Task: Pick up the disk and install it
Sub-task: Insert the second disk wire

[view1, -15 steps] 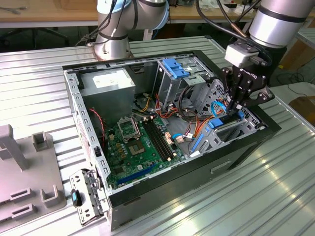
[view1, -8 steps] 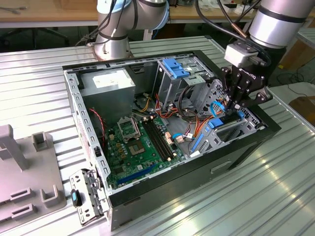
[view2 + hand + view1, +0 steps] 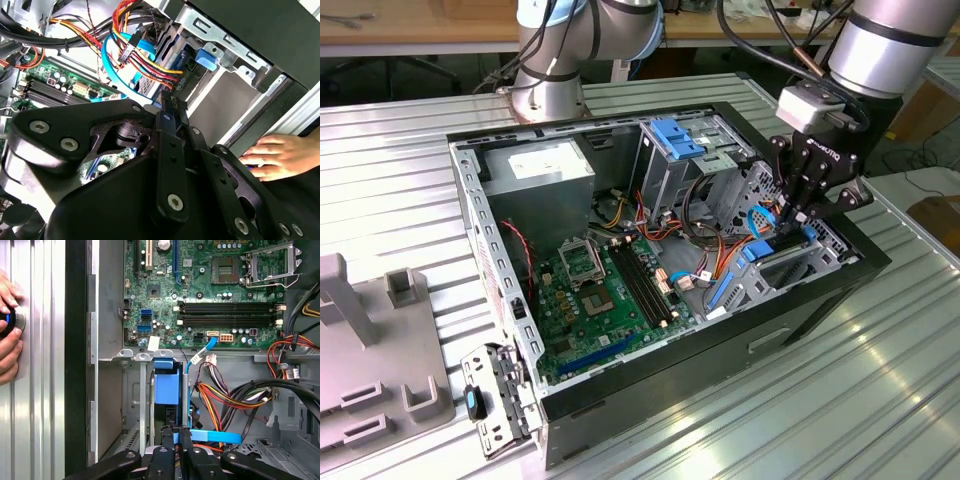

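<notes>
Disk (image 3: 167, 385) sits edge-up in the drive bay at the front of the one open computer case (image 3: 720, 355), directly beneath the gripper (image 3: 798, 212). You see the jaws drawn together above its blue carrier frame; contact cannot be confirmed. One hand (image 3: 277, 156) rests beside the case on the worktop (image 3: 880, 400).

Tool (image 3: 798, 212) hemmed in drive bay: cables (image 3: 705, 262) crowd one side (case wall (image 3: 865, 262) opposite).

The open computer case (image 3: 660, 330) lies on the table (image 3: 410, 150), with the motherboard (image 3: 605, 295) flat inside it. The gripper (image 3: 798, 215) is in the drive bay at the exterior view's right, and a hand (image 3: 277, 156) rests beside the case.
</notes>
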